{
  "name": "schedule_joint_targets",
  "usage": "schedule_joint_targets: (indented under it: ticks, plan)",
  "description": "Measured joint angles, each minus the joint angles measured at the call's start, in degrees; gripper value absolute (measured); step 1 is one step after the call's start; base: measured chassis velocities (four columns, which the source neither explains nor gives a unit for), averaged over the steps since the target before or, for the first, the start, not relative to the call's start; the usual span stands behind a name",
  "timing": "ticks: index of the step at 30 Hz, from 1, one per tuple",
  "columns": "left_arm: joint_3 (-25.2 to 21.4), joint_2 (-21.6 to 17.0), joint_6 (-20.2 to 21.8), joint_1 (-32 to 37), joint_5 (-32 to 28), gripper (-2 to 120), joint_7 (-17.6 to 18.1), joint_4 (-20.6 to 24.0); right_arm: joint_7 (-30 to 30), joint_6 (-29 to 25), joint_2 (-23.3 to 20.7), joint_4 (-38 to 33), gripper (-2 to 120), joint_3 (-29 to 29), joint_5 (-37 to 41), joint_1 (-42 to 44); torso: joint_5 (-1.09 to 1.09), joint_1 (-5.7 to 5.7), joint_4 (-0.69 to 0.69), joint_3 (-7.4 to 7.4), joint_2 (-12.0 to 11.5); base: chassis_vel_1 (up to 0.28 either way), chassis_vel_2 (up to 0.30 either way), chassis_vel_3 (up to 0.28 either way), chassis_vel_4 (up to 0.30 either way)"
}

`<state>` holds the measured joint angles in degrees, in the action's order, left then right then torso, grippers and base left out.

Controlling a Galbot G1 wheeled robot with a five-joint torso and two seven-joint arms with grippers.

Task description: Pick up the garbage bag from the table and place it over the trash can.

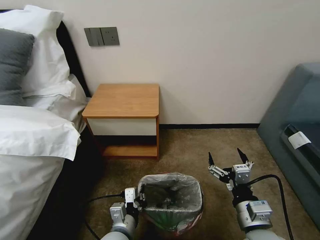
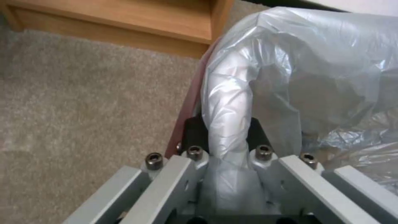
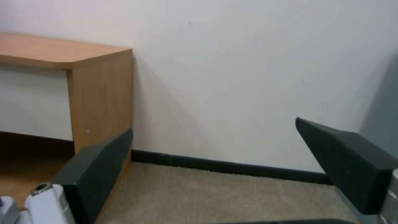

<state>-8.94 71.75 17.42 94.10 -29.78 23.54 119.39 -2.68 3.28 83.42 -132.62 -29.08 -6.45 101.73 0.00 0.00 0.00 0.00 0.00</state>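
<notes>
The grey translucent garbage bag (image 1: 170,186) is stretched over the trash can (image 1: 168,218) on the carpet right in front of me, and its rim (image 1: 190,226) hangs down the outside. My left gripper (image 1: 139,200) is at the can's left edge, shut on the bag-wrapped rim (image 2: 228,102); its black fingers (image 2: 195,133) sit on either side of it. To the right of the can my right gripper (image 1: 225,154) stands open and raised, holding nothing, its pads (image 3: 99,168) spread wide. The table (image 1: 123,100) stands behind the can against the wall, its top bare.
A bed with white linen (image 1: 30,140) and pillows runs along the left. A grey-blue upholstered seat (image 1: 296,133) takes up the right. Brown carpet (image 1: 200,146) lies open between table, can and seat. Black cables (image 1: 276,186) trail from both wrists.
</notes>
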Motion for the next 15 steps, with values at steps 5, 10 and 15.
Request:
schedule_joint_targets:
  ticks: [5,10,15]
  plan:
    - [0.0,0.0,0.0,-0.1,0.9,25,0.0,-0.3,-0.1,0.0,-0.1,0.1,100,0.0,0.3,-0.1,0.00,0.00,0.00,0.00,0.0,0.000,0.000,0.000,0.000]
    - [0.1,0.0,0.0,-0.2,1.3,46,0.0,-0.4,-0.2,0.0,-0.1,0.1,100,-0.1,0.6,0.0,0.00,0.00,0.00,0.00,0.0,0.000,0.000,0.000,0.000]
    - [0.1,0.0,0.0,-0.2,1.7,59,-0.1,-0.2,-0.2,0.0,-0.1,0.1,100,-0.1,0.6,0.0,-0.01,0.00,0.00,0.00,0.0,0.000,0.000,0.000,0.000]
